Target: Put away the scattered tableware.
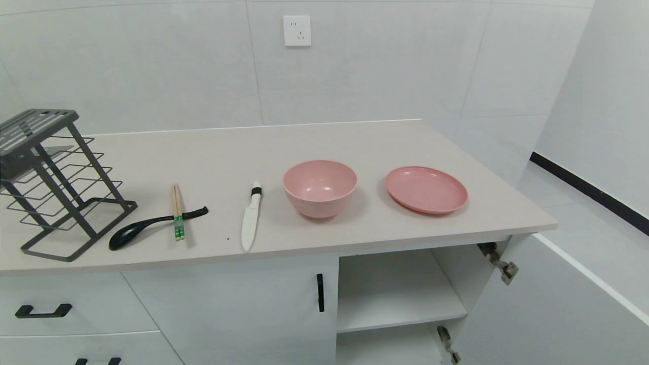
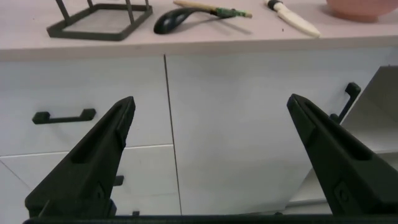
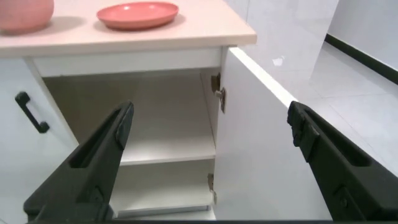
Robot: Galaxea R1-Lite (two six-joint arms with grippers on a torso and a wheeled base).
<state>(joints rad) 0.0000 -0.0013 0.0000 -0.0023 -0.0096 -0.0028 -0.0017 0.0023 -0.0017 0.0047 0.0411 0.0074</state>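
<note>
Five pieces sit in a row along the front of the counter (image 1: pixel 213 152). In the middle is the pink bowl (image 1: pixel 320 187), deep, round and upright. At its 3 o'clock, near but apart, the shallow pink plate (image 1: pixel 426 189) lies flat. At the bowl's 9 o'clock is the white knife (image 1: pixel 251 217), with a black band by the handle and its tip toward the front edge. Further along at 9 o'clock, wooden chopsticks (image 1: pixel 177 212) with green ends lie across the handle of the black spoon (image 1: pixel 147 229), touching it. Past those, a dark wire rack (image 1: pixel 50 177) stands at the counter's end.

At the plate's 6 o'clock, the cabinet (image 1: pixel 395 294) stands open with a white shelf inside, its door (image 1: pixel 557 304) swung out. A wall socket (image 1: pixel 297 30) sits at 12 o'clock. The left gripper (image 2: pixel 211 102) hangs low before the closed fronts, fingers spread wide. The right gripper (image 3: pixel 211 109) faces the open cabinet, fingers spread just as wide, the door close beside.
</note>
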